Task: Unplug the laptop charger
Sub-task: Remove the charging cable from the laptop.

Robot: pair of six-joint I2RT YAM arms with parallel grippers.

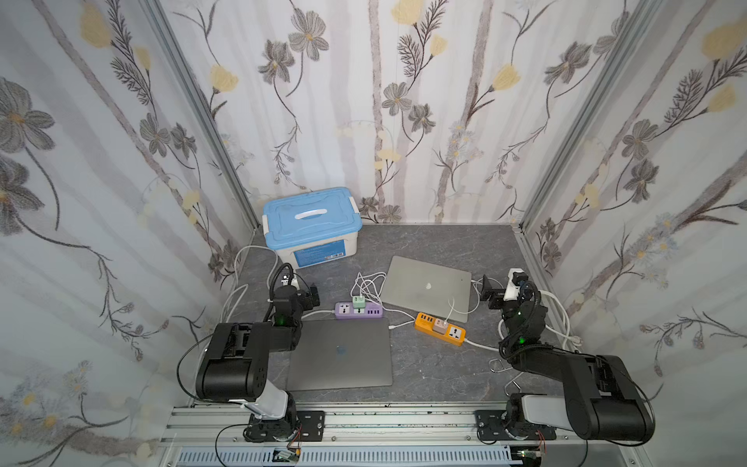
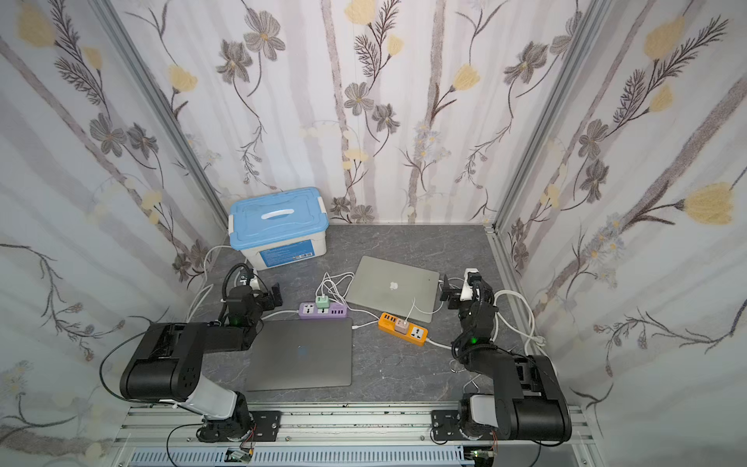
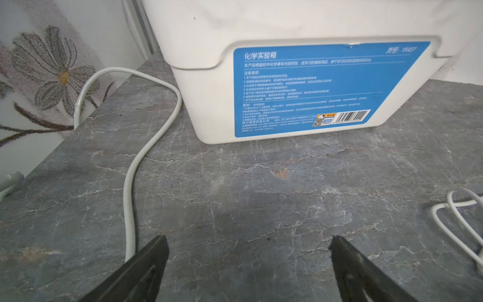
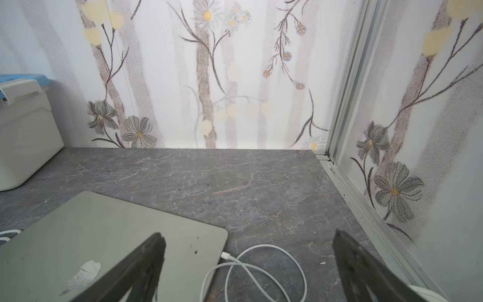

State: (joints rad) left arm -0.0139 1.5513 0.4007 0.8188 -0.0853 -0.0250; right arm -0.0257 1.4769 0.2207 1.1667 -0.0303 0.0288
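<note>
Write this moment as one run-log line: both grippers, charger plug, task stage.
left gripper: open, empty | right gripper: open, empty | charger plug: in silver laptop | stage: not yet unplugged

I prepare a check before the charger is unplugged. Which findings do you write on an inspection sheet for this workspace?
Surface: grey marbled tabletop, no spill seen.
Job's things: closed silver laptop with a white connector in its side; pink adapter plugged into the orange power strip.
Clutter: closed dark laptop; purple power strip carrying a green adapter; blue-lidded box.
Grippers: left gripper and right gripper, jaws open, holding nothing.
Cables: white cable looped beside the silver laptop; thick white cord near the box; white tangle behind the purple strip.
Surroundings: floral walls; metal rail at the front.
</note>
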